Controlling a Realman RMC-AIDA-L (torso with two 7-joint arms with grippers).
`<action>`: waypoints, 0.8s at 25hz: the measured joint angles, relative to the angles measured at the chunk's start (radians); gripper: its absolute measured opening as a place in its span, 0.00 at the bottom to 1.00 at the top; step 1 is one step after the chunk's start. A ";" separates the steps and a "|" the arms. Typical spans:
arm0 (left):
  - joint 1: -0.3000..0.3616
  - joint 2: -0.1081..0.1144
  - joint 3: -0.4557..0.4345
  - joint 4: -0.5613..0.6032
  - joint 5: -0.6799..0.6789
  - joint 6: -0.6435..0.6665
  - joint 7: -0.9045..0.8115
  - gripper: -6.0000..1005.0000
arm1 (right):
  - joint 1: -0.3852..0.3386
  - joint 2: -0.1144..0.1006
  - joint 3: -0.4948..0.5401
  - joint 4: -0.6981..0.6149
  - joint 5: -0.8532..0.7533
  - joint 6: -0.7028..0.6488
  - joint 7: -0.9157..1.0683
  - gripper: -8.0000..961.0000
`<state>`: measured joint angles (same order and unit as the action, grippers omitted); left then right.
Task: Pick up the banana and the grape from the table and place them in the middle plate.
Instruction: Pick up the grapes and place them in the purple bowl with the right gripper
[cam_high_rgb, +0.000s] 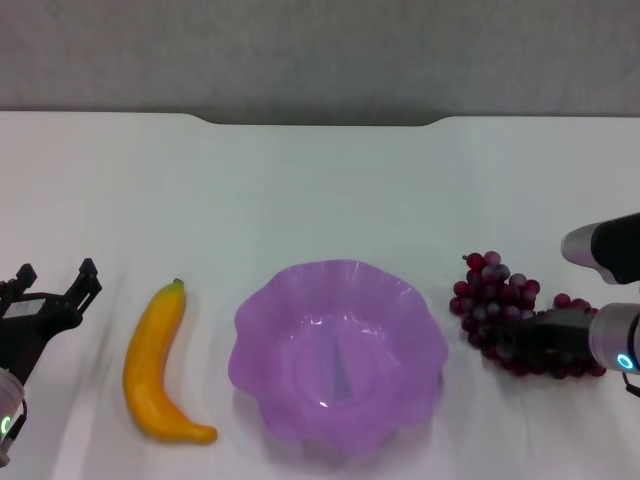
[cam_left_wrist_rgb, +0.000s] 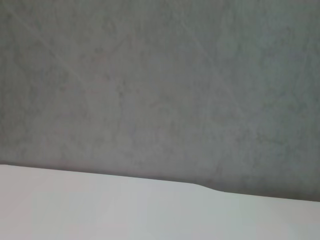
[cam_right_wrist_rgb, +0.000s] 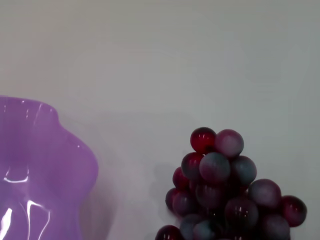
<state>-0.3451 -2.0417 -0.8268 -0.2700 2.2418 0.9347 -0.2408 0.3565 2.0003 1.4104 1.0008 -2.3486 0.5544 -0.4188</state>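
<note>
The banana (cam_high_rgb: 158, 368) lies on the white table (cam_high_rgb: 320, 180), left of the purple middle plate (cam_high_rgb: 340, 355), which holds nothing. The grape bunch (cam_high_rgb: 492, 292) lies on the table right of the plate. My right gripper (cam_high_rgb: 535, 340) comes in from the right and sits low, closed on the middle of the bunch. The right wrist view shows the grapes (cam_right_wrist_rgb: 225, 190) close up beside the plate's rim (cam_right_wrist_rgb: 35, 160). My left gripper (cam_high_rgb: 55, 278) is open and empty, left of the banana and apart from it.
The table's notched far edge (cam_high_rgb: 320, 122) meets a grey wall. The left wrist view shows only the tabletop (cam_left_wrist_rgb: 100, 210) and the wall (cam_left_wrist_rgb: 160, 80). Bare table lies behind the plate and fruit.
</note>
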 joint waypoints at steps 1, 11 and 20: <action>0.000 0.000 0.000 0.001 -0.001 -0.001 0.000 0.84 | -0.004 0.000 -0.006 0.004 0.000 -0.011 0.000 0.40; 0.002 0.000 0.000 0.004 -0.004 -0.003 0.000 0.84 | -0.114 0.001 -0.052 0.124 0.000 -0.139 -0.048 0.39; 0.002 0.000 0.000 0.005 -0.003 -0.004 0.000 0.84 | -0.186 0.002 -0.104 0.224 -0.004 -0.232 -0.084 0.39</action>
<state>-0.3435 -2.0417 -0.8267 -0.2653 2.2385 0.9312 -0.2408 0.1710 2.0019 1.3068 1.2246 -2.3525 0.3229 -0.5027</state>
